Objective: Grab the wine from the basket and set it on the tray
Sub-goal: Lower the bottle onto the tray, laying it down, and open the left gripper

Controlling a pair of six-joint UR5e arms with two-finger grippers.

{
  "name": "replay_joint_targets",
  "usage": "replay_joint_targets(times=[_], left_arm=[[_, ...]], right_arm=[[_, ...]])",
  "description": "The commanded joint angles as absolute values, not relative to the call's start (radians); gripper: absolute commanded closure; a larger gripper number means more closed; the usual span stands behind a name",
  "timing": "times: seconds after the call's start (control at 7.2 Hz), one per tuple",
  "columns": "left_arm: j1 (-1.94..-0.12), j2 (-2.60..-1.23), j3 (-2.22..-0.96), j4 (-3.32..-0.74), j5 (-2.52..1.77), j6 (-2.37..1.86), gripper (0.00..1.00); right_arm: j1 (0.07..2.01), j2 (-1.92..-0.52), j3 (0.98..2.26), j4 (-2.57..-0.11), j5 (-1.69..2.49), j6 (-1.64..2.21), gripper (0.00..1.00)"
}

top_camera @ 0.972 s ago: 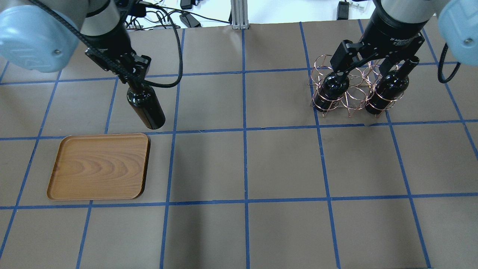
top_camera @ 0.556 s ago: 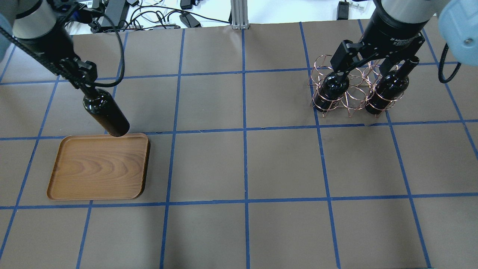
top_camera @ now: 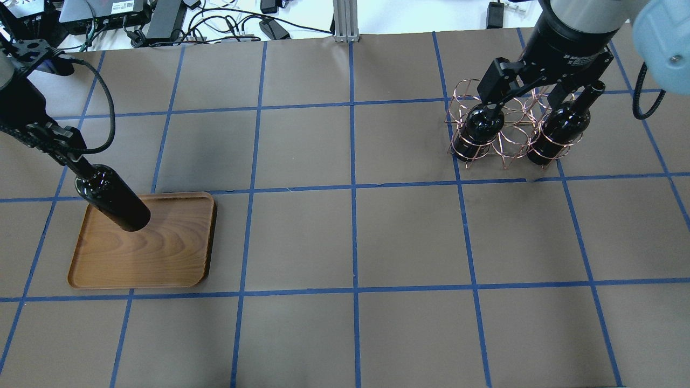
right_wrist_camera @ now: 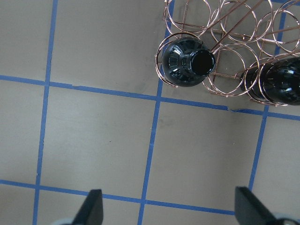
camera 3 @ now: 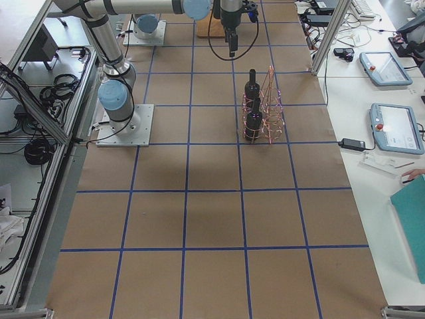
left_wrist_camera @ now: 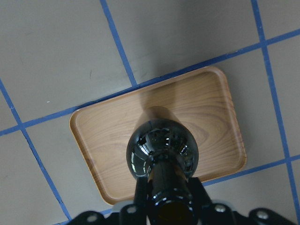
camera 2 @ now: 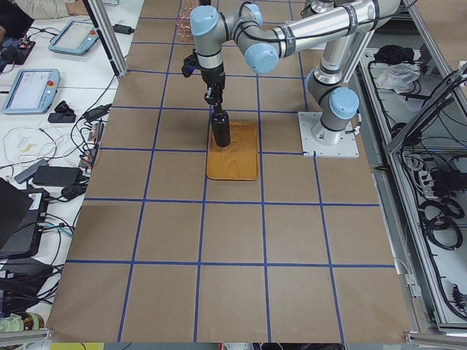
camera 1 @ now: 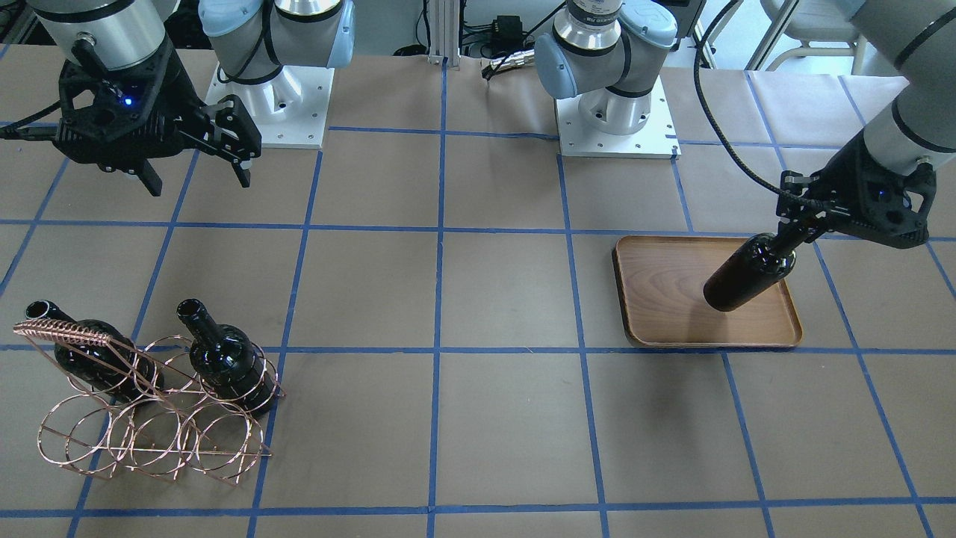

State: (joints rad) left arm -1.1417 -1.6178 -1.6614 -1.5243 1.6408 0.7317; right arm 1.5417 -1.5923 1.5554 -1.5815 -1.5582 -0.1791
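My left gripper (top_camera: 73,161) is shut on the neck of a black wine bottle (top_camera: 113,205) and holds it upright over the brown wooden tray (top_camera: 161,253). The left wrist view shows the bottle (left_wrist_camera: 161,150) above the tray (left_wrist_camera: 206,108); I cannot tell whether it touches. The copper wire basket (top_camera: 506,134) stands at the far right with two more bottles (top_camera: 480,126) (top_camera: 560,126) in it. My right gripper (top_camera: 525,89) is open and empty, high above the basket (right_wrist_camera: 225,28). From the front, the held bottle (camera 1: 743,280) is over the tray (camera 1: 672,314).
The table is brown paper with a blue tape grid. Cables and devices lie beyond the far edge (top_camera: 161,16). The two arm bases (camera 1: 612,112) stand at the robot's side of the table.
My left arm has carried the bottle left and toward the near side, from beside the tray's far right corner to over the tray. The right arm has not moved.
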Motion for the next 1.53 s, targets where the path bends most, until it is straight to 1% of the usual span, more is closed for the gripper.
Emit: replay_joint_targets(times=[0.0,0.69,0.97,1.11,1.25,1.39], left_arm=[[-1.106,-1.617,-1.689,-1.525,1.609,0.769,1.0],[-1.104,-1.629,-1.712,-1.503,1.615,0.77,1.0],[-1.101,-1.635,-1.71,-1.5,1.614,0.765,0.67],[-1.101,-1.635,-1.71,-1.502,1.617,0.768,0.27],[-1.101,-1.629,-1.71,-1.503,1.623,0.765,0.07],[-1.101,-1.618,-1.71,-1.515,1.624,0.758,0.01]], right_arm=[[1.542,-1.592,1.555,-1.582,-1.559,-0.179,0.0],[1.542,-1.592,1.555,-1.58,-1.559,-0.179,0.0],[1.542,-1.592,1.555,-1.58,-1.559,-0.179,0.0],[1.542,-1.592,1.555,-1.58,-1.559,-0.179,0.0],[1.542,-1.592,1.555,-1.58,-1.559,-0.183,0.0],[1.542,-1.592,1.555,-1.58,-1.559,-0.183,0.0]])
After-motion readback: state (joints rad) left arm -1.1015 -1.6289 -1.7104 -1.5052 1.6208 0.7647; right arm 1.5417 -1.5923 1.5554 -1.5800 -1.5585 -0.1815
